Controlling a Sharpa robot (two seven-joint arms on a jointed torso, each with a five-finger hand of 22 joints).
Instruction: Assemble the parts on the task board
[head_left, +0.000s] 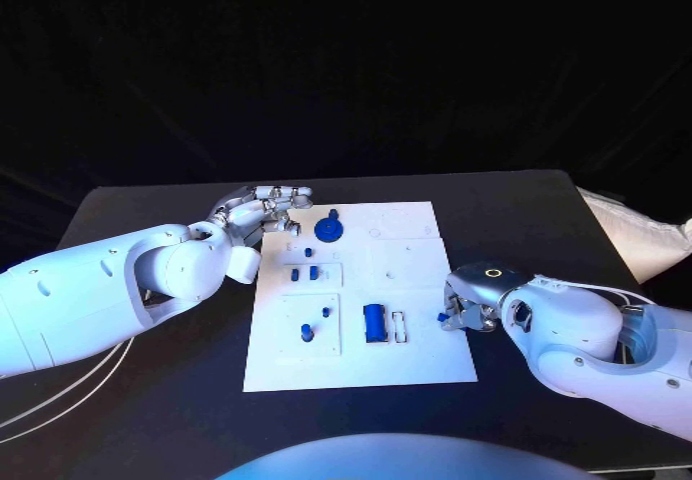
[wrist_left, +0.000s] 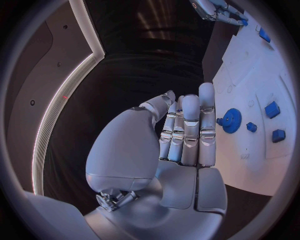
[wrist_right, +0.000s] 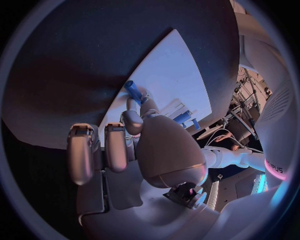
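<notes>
On the black worktop (head_left: 173, 205) lies the white task board (head_left: 361, 300), with the small blue parts spread over it: a toothed gear (head_left: 329, 230) near its far end, a few short pegs (head_left: 303, 273) in the middle, and a larger cylinder (head_left: 375, 321) lying on its side toward the near end.

At the board's right edge, the right hand (head_left: 464, 308) pinches a small blue peg (wrist_right: 133, 91) between thumb and a fingertip, the peg's free end sticking out past the fingers. The left hand (head_left: 267, 212) hovers at the board's far left corner, just beside the gear, its fingers straight and close together with nothing in them; it grips nothing.

These parts look like stiff, light plastic: they should not bend or crush, but their smooth round sides could roll or slip out of a loose pinch. The peg is best held across its shaft, leaving the tip free for its seat. The gear probably handles best by its rim or raised hub, and the cylinder across its middle.
</notes>
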